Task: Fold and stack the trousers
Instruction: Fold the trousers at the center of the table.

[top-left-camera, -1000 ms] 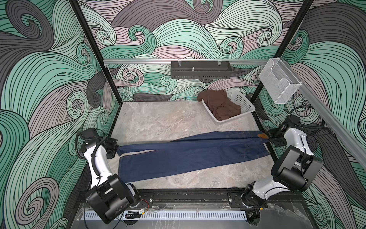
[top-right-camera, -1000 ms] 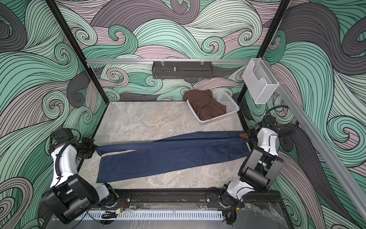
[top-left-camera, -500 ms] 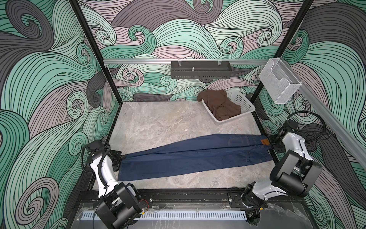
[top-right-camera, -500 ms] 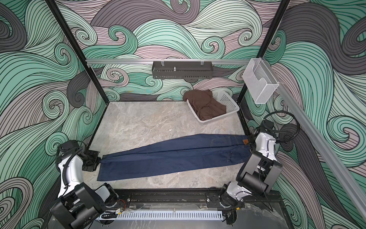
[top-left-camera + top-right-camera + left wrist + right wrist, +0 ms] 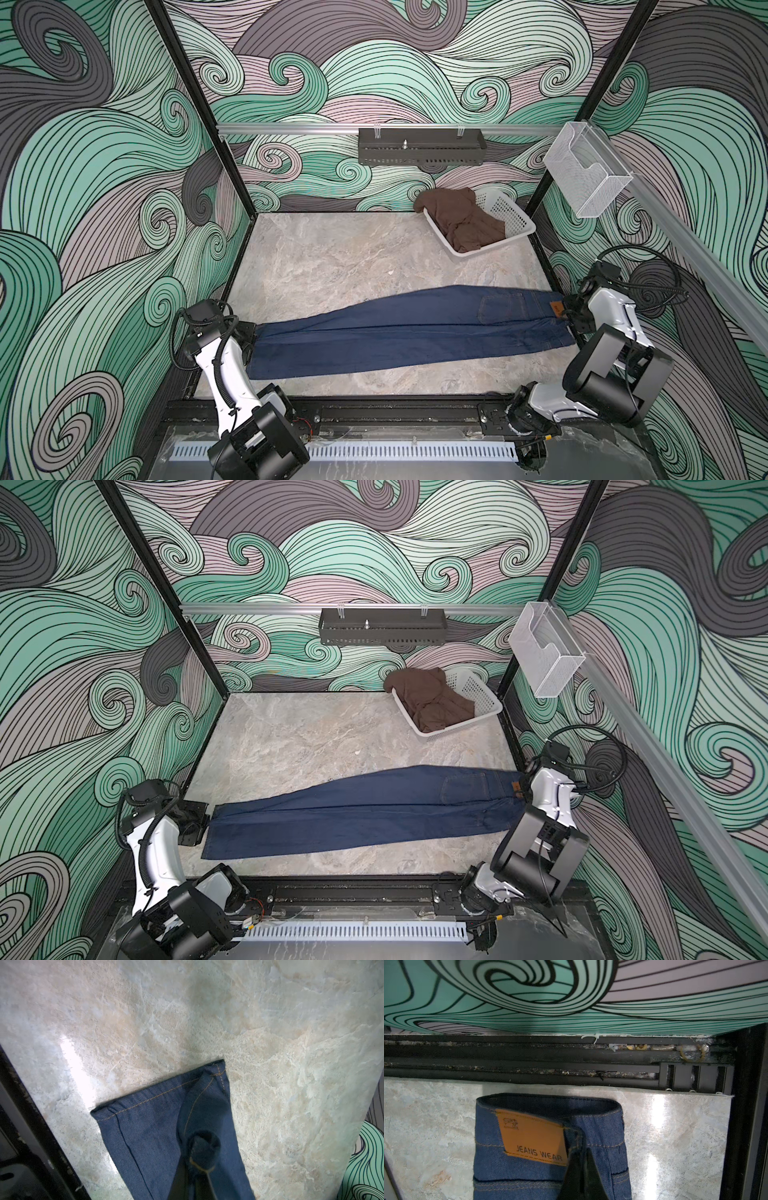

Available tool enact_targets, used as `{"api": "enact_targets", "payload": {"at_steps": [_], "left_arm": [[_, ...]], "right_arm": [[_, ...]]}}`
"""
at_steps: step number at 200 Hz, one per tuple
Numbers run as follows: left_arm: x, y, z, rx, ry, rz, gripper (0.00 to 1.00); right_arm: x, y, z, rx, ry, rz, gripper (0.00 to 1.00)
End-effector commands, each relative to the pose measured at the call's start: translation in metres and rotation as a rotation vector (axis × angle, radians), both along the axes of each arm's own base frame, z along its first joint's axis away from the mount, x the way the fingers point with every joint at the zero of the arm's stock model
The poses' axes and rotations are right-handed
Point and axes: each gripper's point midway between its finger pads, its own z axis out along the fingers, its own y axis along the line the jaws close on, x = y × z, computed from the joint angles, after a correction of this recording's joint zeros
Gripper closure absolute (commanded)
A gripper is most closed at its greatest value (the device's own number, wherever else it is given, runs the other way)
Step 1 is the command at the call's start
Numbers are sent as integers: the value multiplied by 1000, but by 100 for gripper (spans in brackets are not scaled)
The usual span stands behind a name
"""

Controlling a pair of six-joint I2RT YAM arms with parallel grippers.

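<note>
**Lengthwise fold being laid down; both grips not yet released**

A second earlier the two legs lay splayed apart at the left arm's end, one lifted and one on the surface. At inspection the trousers (image 5: 407, 328) lay along the front part of the table (image 5: 332, 257). One leg was held about halfway over the other, whose front strip lay uncovered, the waist towards the right arm and the hems towards the left arm. Both arms had come down and drawn nearer the front edge in that interval.

The left gripper (image 5: 200, 1157) was closed on a pinch of denim just behind the hem (image 5: 158, 1093). The right gripper (image 5: 581, 1147) was closed on a fold of the waistband (image 5: 550, 1103) just beside the orange patch (image 5: 529, 1136) (lettered "JEANS WEAR"). Neither pair of jaws showed any gap.

Judgement: the first fold, leg over leg, was still being laid down, with the garment stretched full length. The crosswise folds remained to be done, and no stack of folded items was seen. The white basket (image 5: 519, 220) at the far right corner held a crumpled brown garment (image 5: 461, 220), well apart from the trousers and presumably awaiting its turn.
</note>
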Motion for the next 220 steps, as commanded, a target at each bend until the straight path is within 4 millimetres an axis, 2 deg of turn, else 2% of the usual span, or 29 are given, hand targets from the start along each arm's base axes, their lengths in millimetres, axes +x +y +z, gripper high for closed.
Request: {"api": "enact_targets", "payload": {"at_steps": [1,31,43,50,71,83,105,129,147,168,202,220], "left_arm": [[-9,5,1,19,36,45,100],[-11,5,0,17,47,52,100],[-11,5,0,17,49,54,99],[-12,4,-1,14,50,56,95],[-13,3,1,10,50,60,65],[-13,3,3,8,49,67,53],[-10,5,18,23,24,66,41],[-2,2,43,32,-39,40,34],[11,-6,57,14,-126,-15,33],[16,-12,60,-20,-144,-54,33],[21,-24,58,-96,-126,-117,33],[26,-32,46,-125,-128,-139,35]], "right_arm": [[-10,-9,6,-52,18,-49,91],[-15,-9,6,-63,31,-57,88],[-16,-9,6,-64,37,-61,82],[-17,-9,6,-65,41,-67,77],[-21,-9,6,-63,57,-81,60],[-22,-9,8,-60,66,-84,50],[-23,-8,17,-59,64,-84,34],[-21,3,34,-54,31,-53,24],[-16,23,46,-38,-26,-2,23],[-8,53,54,-17,-96,83,23],[14,121,44,128,-185,267,31],[20,156,32,185,-192,358,37]]}}
